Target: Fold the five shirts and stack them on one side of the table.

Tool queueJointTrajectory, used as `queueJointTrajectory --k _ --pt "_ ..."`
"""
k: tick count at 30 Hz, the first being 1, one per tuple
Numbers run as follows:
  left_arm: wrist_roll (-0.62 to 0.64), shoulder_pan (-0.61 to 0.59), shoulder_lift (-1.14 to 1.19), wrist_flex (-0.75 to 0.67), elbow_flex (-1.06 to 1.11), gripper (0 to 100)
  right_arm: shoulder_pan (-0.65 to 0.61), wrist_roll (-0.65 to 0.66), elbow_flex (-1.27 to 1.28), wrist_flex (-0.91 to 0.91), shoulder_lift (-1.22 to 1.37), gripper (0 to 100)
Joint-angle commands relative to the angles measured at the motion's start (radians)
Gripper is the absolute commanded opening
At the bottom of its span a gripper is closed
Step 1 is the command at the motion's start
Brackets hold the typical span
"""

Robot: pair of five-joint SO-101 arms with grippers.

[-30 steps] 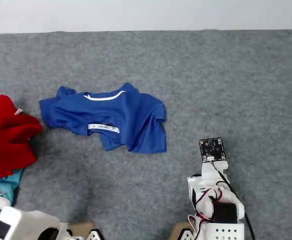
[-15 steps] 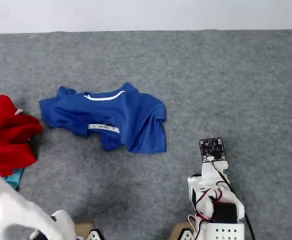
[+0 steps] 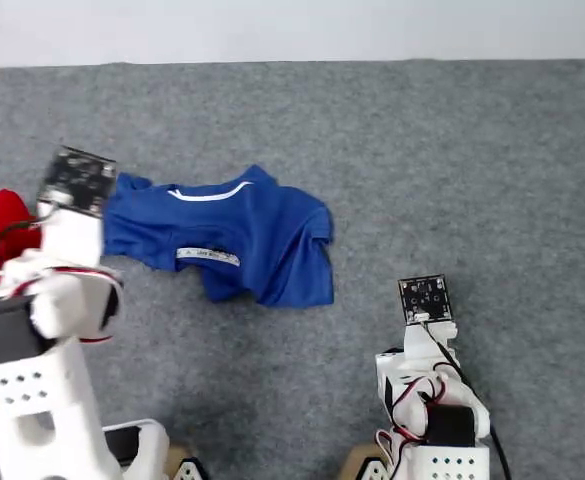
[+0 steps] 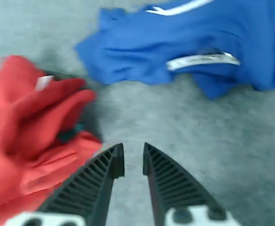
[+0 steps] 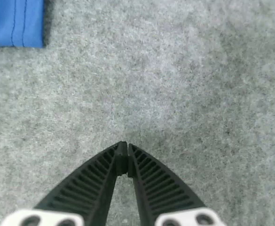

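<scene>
Two pincers, both empty: left pincer (image 4: pixel 133 160), narrowly parted, is nearer, blue shirt (image 4: pixel 198 42) ahead of it, long axis crosswise; right pincer (image 5: pixel 123 162) pressed closed.

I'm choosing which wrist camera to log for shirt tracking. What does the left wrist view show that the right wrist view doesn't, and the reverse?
Left wrist view alone of the two: the crumpled red shirt with a bit of teal cloth under it, the blue shirt's white collar trim and white band, and the left claw, fingers slightly apart. Right wrist view alone: the right claw, tips pressed together, and the shirt's stitched hem corner. Both: part of the blue shirt and the grey table covering.
</scene>
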Motion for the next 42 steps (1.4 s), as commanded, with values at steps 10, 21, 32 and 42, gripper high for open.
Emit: queueJointTrajectory --k 10,21,32,42 --pt "0.204 0.5 0.167 -0.13 0.005 7 0.038 -0.009 -0.091 0.002 -0.008 0.9" --pt "0.213 0.687 0.499 -0.417 0.004 7 0.185 -0.009 -0.245 0.01 -0.007 0.9" --pt "0.215 0.752 0.806 -0.496 -0.119 21 0.191 -0.011 -0.244 0.004 -0.007 0.9" --pt "0.21 0.753 1.148 -0.489 -0.323 23 0.191 -0.011 -0.242 0.007 -0.007 0.9"
